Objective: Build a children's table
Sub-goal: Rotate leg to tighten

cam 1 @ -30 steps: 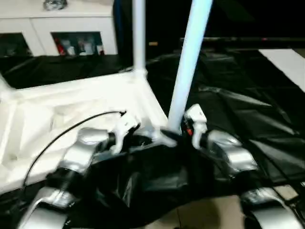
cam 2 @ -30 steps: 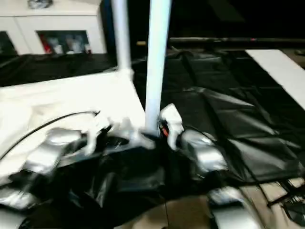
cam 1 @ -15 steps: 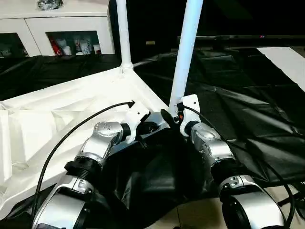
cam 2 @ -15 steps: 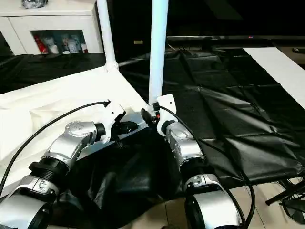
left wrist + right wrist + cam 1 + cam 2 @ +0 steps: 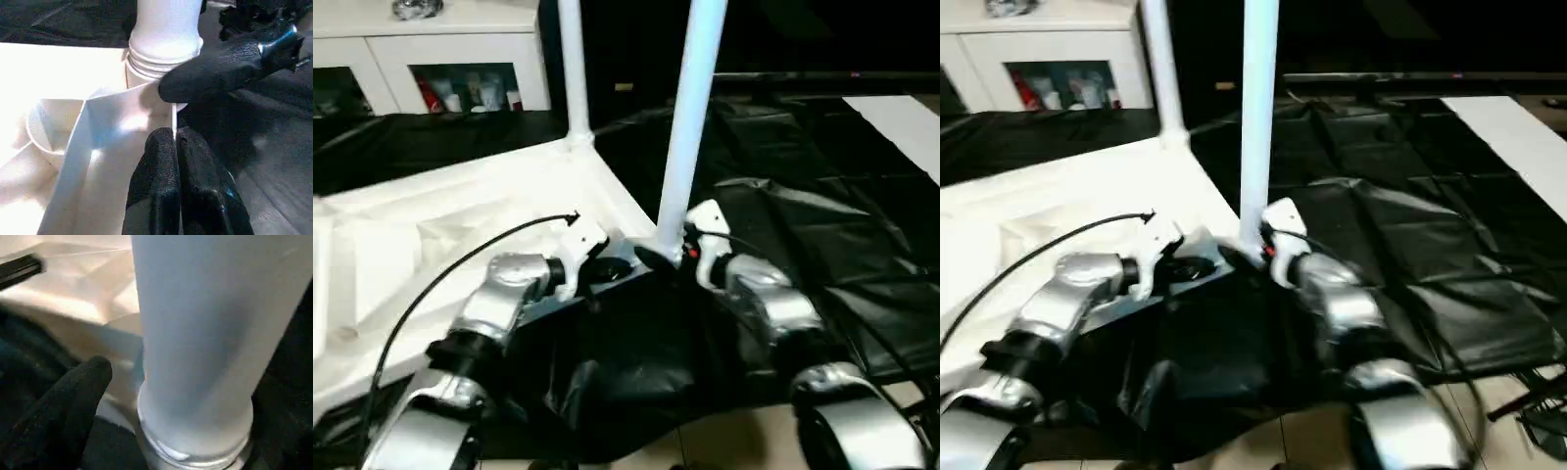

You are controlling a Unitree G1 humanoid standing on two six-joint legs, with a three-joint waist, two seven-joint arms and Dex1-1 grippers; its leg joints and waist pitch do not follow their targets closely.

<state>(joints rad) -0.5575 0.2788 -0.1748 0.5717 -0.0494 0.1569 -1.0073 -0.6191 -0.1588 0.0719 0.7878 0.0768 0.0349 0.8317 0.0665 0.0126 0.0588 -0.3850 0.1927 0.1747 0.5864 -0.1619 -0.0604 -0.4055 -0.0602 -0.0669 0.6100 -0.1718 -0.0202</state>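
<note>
Left wrist view had the left gripper [image 5: 175,147] with its fingers pressed together on the thin rim wall of the tabletop [image 5: 460,220], right at the near corner socket. The right gripper [image 5: 168,90] stood with jaws spread around the base of the near leg [image 5: 690,117]; one black finger [image 5: 63,401] lay just beside the leg, not clamping it. A far leg [image 5: 573,69] stood upright in the next corner. The tabletop lay upside down on black sheeting [image 5: 803,196]. Judgement: to seat the leg well, keep the rim pinned and turn the leg straight, without tilting it. The leg was a smooth, tapered white tube with a threaded collar; the tabletop was ribbed hard plastic; the sheeting was creased and glossy.
</note>
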